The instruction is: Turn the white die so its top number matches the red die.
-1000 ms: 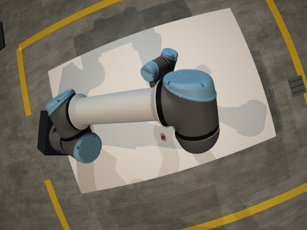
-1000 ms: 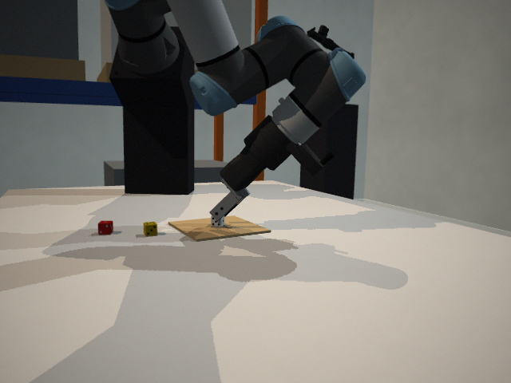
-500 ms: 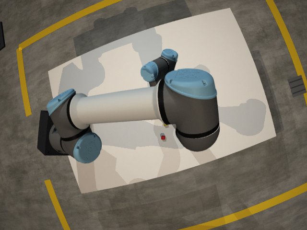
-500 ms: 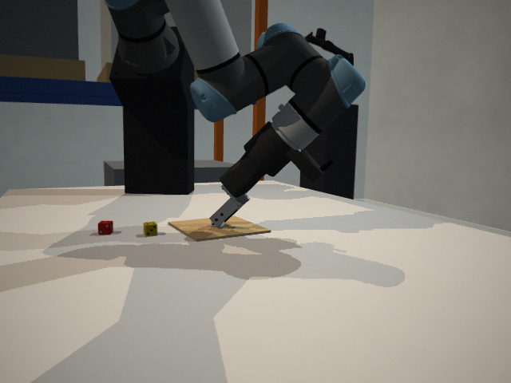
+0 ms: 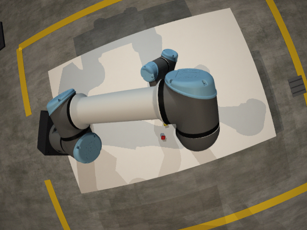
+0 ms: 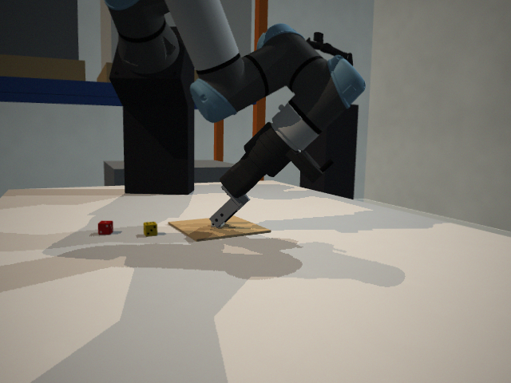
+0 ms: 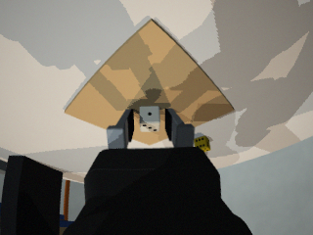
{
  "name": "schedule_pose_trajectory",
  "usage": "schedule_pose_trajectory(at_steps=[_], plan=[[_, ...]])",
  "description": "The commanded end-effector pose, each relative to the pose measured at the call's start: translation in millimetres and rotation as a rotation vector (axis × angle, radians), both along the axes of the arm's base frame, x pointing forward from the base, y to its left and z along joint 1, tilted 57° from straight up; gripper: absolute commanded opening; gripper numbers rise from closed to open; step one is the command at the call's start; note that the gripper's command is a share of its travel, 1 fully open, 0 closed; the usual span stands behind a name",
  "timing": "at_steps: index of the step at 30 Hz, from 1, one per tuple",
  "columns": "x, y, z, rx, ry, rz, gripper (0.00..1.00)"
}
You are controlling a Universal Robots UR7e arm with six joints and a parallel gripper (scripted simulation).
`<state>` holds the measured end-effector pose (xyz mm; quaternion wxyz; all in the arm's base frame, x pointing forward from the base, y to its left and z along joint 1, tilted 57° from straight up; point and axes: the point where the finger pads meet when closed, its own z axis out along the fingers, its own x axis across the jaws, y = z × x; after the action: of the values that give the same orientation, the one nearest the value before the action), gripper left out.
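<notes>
Over on the wooden mat point(image 6: 251, 229) point(image 7: 152, 44), the white die point(image 7: 150, 117) sits between the tilted pincer's point(image 6: 217, 224) point(image 7: 150, 122) fingers, spread and holding nothing! Lining up the grip looks like the step in hand; next it must close squarely, then lift and turn the die.

The robot arm point(image 5: 116, 106) point(image 6: 206, 34) has a smooth tube of pale grey-white colour. Its joints are dark grey, with light blue rounded caps and narrow black rings. The gripper point(image 6: 231, 206) point(image 7: 149, 118) has a black body and grey metal fingers, marked outside with small dark round holes.
</notes>
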<state>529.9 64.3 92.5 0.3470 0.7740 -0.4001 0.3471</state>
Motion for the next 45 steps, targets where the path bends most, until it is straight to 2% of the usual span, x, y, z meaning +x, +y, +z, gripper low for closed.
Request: schedule_pose_trajectory(at_steps=[1,21,22,45], plan=[[0.0,0.3,0.4,0.0,-0.001,0.001,0.7],[0.0,0.3,0.4,0.0,-0.001,0.001,0.7],[0.0,0.3,0.4,0.0,-0.001,0.001,0.4],[0.0,0.3,0.4,0.0,-0.001,0.001,0.4]])
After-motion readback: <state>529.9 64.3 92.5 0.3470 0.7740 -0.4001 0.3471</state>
